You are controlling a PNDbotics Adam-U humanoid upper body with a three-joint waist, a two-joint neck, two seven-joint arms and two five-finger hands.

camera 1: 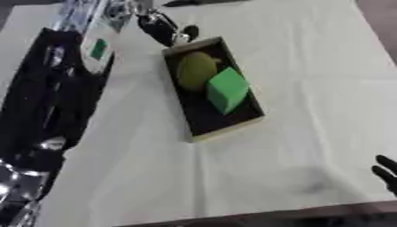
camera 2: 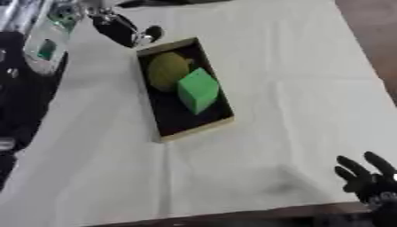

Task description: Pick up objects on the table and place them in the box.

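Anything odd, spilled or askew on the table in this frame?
Nothing stands out. The green cube and the olive round object both lie inside the box, which looks undamaged. It sits at an angle to the view, possibly from head tilt.

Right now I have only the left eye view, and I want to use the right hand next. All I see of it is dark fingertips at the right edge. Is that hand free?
Observer: Yes. The right eye view shows more of the right hand. Its fingers are straight, spread and pointing up, and they hold nothing.
Operator: Where does it sit against the table?
Observer: It is at the near edge of the table, in the lower right corner of that view. It is well apart from the box, with bare cloth between them.
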